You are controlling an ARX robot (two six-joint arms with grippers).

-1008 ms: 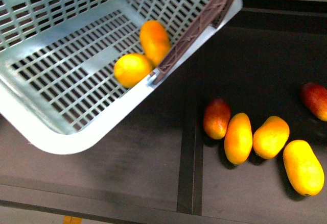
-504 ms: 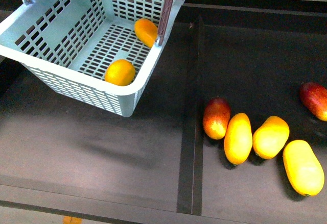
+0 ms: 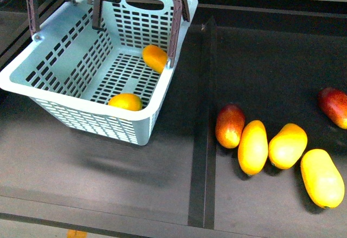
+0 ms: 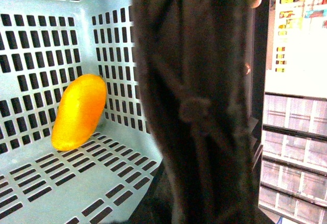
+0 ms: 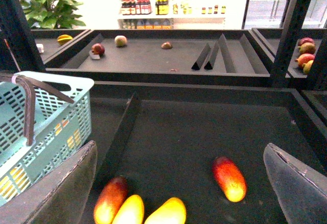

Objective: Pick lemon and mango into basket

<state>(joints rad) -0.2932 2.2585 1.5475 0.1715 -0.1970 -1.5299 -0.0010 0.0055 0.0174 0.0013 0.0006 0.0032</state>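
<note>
I see the aqua basket (image 3: 65,59) tilted, mango (image 3: 155,58) and lemon (image 3: 125,102) inside. Left fingers' state I cannot tell (brown handle (image 4: 199,101) blocks them); right fingers (image 5: 291,178) spread wide, well apart from the basket.

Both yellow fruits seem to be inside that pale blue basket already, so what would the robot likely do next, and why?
Probably set the pale aqua-blue slotted plastic basket level on the dark shelf and let go of its brown swing handle. It looks tilted, and the bright yellow lemon and orange-yellow oblong mango already lie inside.
</note>
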